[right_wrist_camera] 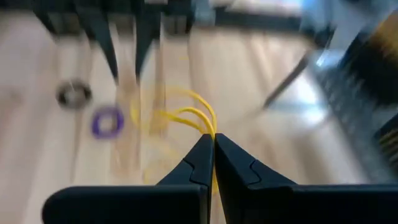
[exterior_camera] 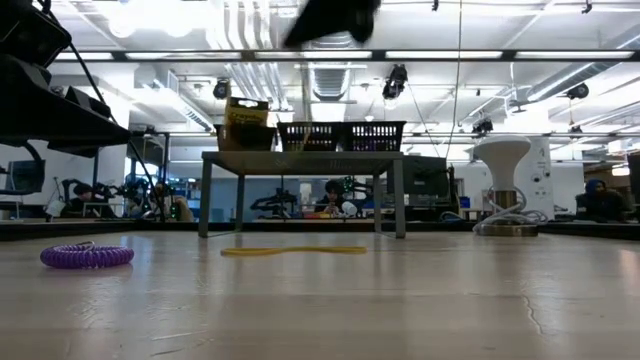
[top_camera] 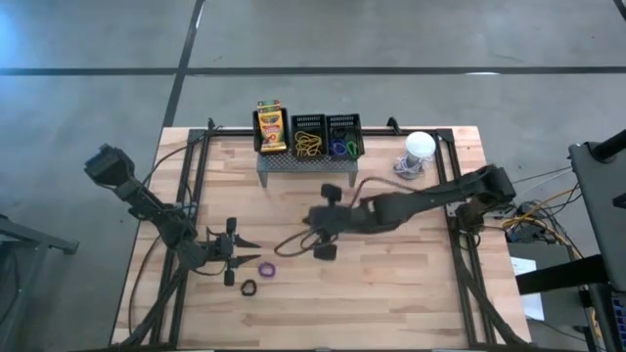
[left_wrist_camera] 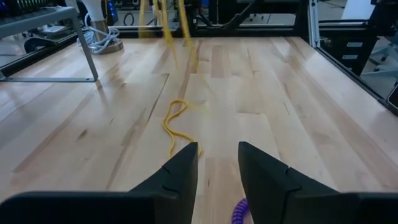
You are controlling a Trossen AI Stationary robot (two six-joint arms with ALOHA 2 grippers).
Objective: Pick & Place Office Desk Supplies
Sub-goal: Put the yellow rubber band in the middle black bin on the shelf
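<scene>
Right gripper [right_wrist_camera: 213, 146] pinches yellow loop [right_wrist_camera: 186, 115]; seen at top edge of low view.

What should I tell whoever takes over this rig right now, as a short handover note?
Right pincer: shut on a yellow loop, lifted above mid-table.
Left pincer: open, empty, low over the table's left front.
On the grey stand at the back: crayon box in the left bin, yellow loops in the middle bin, blue and green ones in the right bin.
Done: those items are binned.
Left: bin the held yellow loop, then a second yellow loop lying mid-table, the purple loop and the black loop near the left pincer.
</scene>
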